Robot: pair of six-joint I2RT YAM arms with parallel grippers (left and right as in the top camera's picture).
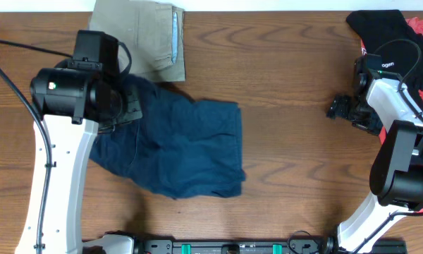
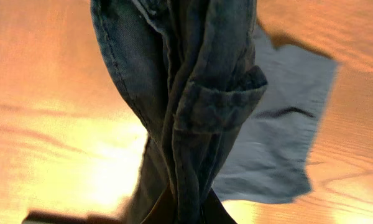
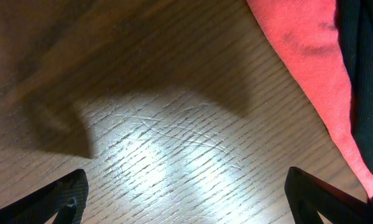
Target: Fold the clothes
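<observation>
Shorts: navy shorts [image 1: 183,152] are spread on the table [image 1: 289,56], left of centre, with the upper-left part gathered up.
Left gripper: the left gripper [image 1: 129,106] is clamped tight on that gathered part; in the left wrist view the cloth [image 2: 193,112] is seen bunched into a hanging fold with a stitched pocket, and the rest is laid on the wood behind.
Right gripper: the right gripper [image 1: 340,107] is spread fully apart over bare wood at the right side; nothing is held between its fingers [image 3: 68,199].
Khaki shorts: a folded pair [image 1: 148,42] is laid at the far edge, just beside the navy pair.
Pile: a red garment [image 3: 304,56] and a black one [image 1: 377,28] are heaped in the far right corner.
</observation>
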